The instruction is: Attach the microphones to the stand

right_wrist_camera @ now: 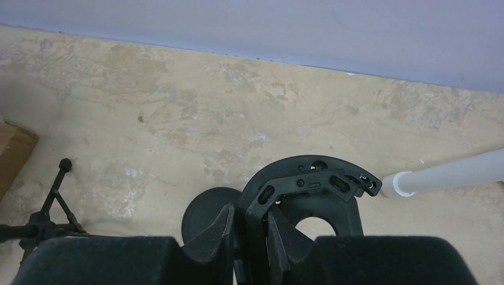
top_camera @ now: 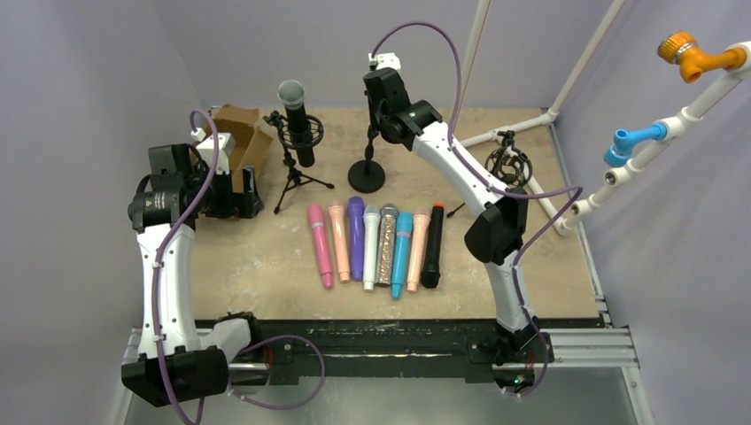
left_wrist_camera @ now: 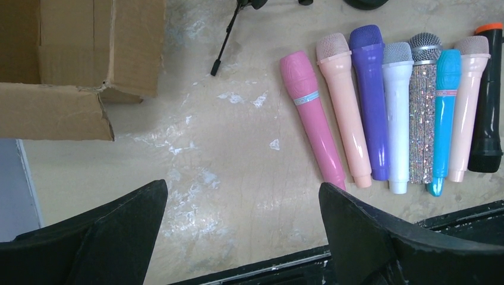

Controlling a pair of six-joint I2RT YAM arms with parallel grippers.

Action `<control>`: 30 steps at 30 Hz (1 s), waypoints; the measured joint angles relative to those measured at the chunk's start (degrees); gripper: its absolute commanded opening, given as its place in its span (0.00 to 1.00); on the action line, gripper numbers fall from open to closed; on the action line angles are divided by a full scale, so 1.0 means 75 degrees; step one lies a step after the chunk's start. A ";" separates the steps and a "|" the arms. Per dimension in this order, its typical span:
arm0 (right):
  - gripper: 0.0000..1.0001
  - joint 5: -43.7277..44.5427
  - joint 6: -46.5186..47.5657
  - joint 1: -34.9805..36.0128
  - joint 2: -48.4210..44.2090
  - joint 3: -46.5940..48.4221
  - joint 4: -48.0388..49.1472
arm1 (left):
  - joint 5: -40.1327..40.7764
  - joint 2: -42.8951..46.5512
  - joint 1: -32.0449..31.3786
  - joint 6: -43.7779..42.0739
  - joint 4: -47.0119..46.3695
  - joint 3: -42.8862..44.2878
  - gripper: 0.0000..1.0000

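The right gripper (right_wrist_camera: 249,233) pinches the curved, slotted black plastic cradle (right_wrist_camera: 312,178) atop the round-base stand (top_camera: 367,174). Just in front of that stand, glossy and glittered stick microphones (top_camera: 386,248) lie in a row on the mottled beige desk (left_wrist_camera: 238,154). Well left of it, the left gripper (left_wrist_camera: 242,189) gapes wide.

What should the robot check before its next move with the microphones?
1. Right gripper shut on the black mount atop the round-base stand: ok.
2. Left gripper open and empty: ok.
3. Eight microphones lying side by side in a tidy row: ok.
4. Tripod stand already holds a black microphone: ok.
5. Black mount holds a microphone: not ok, it is empty.
6. Black mount fastened tight on its stand: cannot tell.
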State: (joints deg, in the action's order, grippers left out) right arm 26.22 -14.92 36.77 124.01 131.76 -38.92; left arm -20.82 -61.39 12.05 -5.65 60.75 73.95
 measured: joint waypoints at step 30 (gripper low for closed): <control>0.52 -0.0297 -0.1833 0.0874 -0.5409 -0.6187 -0.0157 | -0.0006 0.0052 0.0020 -0.0207 0.0959 0.1189 1.00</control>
State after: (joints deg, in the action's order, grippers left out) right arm 23.99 -28.67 43.33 83.44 85.36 -40.10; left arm -20.86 -60.99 12.21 -7.20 67.94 82.87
